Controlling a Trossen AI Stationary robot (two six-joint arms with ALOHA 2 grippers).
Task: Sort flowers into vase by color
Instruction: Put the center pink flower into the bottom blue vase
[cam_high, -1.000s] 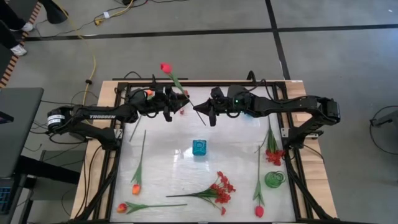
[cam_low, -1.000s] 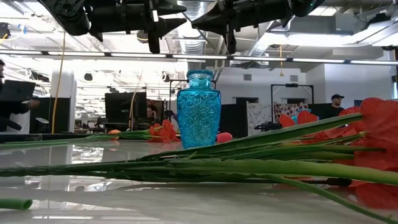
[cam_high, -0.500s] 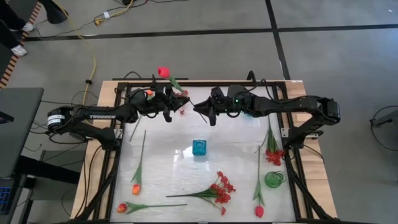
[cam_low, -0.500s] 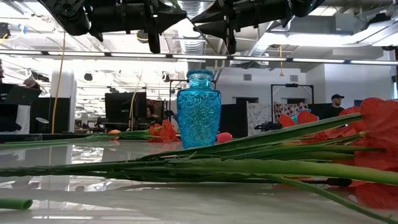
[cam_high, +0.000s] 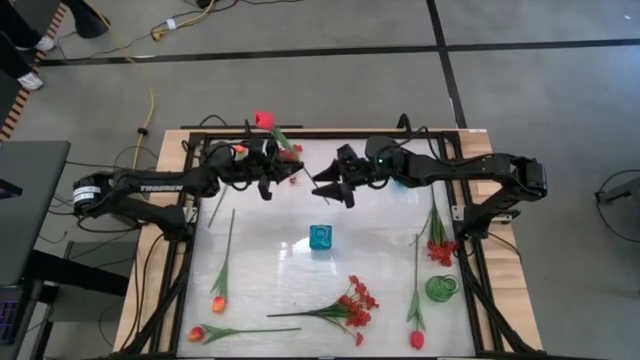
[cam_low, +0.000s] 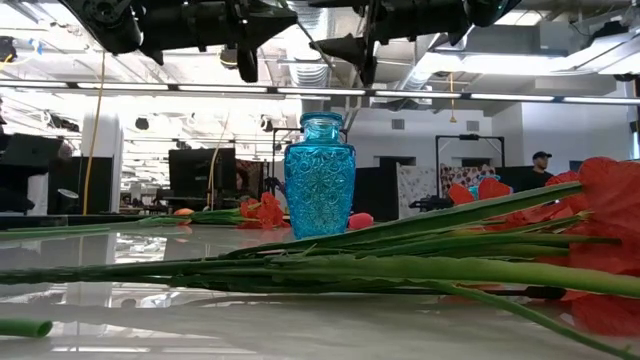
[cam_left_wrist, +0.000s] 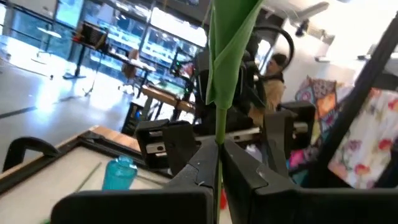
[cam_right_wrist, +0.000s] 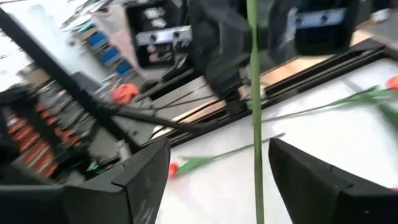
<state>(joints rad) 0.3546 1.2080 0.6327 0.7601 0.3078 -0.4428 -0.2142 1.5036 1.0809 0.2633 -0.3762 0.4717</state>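
Note:
A red rosebud (cam_high: 264, 120) on a long green stem (cam_left_wrist: 219, 134) is held up in the air over the far middle of the table. My left gripper (cam_high: 291, 172) is shut on it. My right gripper (cam_high: 327, 186) faces it from the right and is open. Its fingers (cam_right_wrist: 144, 180) stand on either side of the stem (cam_right_wrist: 254, 93) without touching it. The blue glass vase (cam_high: 320, 237) stands on the table below, nearer the front. In the low view both grippers (cam_low: 300, 30) hang above that vase (cam_low: 319, 178). My left gripper pinches the rose's stem (cam_left_wrist: 219, 149) between its two fingers, below a green leaf (cam_left_wrist: 227, 50). The fingers lie level, come from the table's left and cross the stem. The rose is lifted clear and tilted, with its bloom up and toward the far left.
A green vase (cam_high: 440, 288) stands near the right edge, with red flowers (cam_high: 438, 245) beside it. On the table lie orange tulips (cam_high: 218, 298) at the near left, a red spray (cam_high: 352, 305) near the middle front and a red rose (cam_high: 416, 338). A dark metal frame (cam_high: 184, 260) rims the table.
My right gripper has opened and let go of the stem, turning a little where it is. The rose stays lifted in my left gripper, and its bloom has shifted slightly.

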